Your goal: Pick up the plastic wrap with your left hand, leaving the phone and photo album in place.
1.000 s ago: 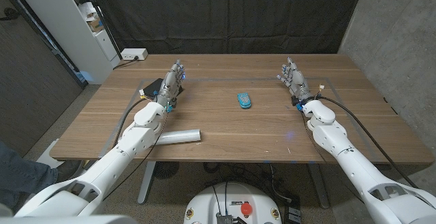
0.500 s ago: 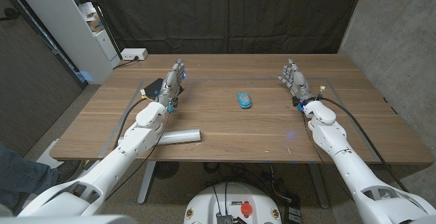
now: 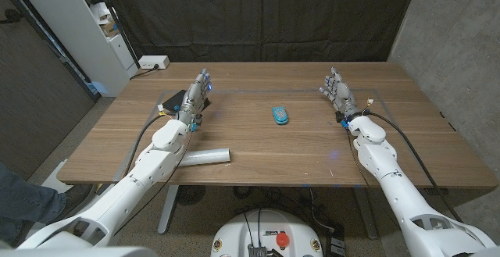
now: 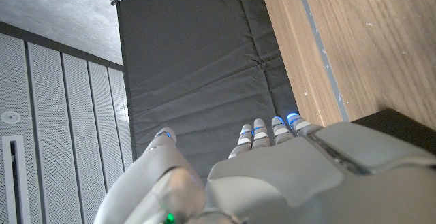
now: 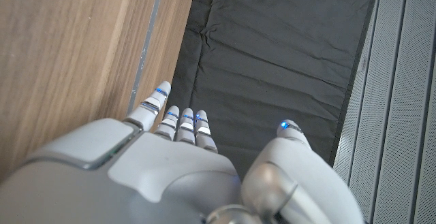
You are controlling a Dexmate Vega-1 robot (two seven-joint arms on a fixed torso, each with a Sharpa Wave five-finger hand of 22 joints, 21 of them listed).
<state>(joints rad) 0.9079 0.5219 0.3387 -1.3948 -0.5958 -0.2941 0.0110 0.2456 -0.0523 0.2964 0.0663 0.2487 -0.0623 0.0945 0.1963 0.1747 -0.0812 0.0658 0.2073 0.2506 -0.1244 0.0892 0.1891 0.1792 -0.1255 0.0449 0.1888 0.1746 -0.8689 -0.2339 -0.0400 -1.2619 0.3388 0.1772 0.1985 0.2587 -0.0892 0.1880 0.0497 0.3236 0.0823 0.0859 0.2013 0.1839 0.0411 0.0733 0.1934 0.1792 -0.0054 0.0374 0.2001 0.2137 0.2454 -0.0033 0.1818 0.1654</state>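
Observation:
The plastic wrap (image 3: 206,155) is a pale roll lying near the table's front edge, its left end hidden under my left forearm. My left hand (image 3: 196,97) is well beyond it toward the back of the table, fingers stretched out and apart, holding nothing; in the left wrist view the left hand (image 4: 272,176) is likewise empty. The dark photo album (image 3: 173,101) lies just left of that hand, partly hidden by it. The blue phone (image 3: 280,115) lies at mid-table. My right hand (image 3: 337,93) is at the right, fingers spread and empty, as the right hand (image 5: 170,169) also looks in its wrist view.
The wooden table (image 3: 266,148) carries faint tape lines. A black curtain (image 3: 258,15) hangs behind it. A white shelf (image 3: 94,23) and a power strip (image 3: 153,62) are at the back left. A person's leg (image 3: 16,198) is at the lower left edge.
The left forearm has shifted very slightly to the left; both hands, the roll, the phone and the album stay where they were.

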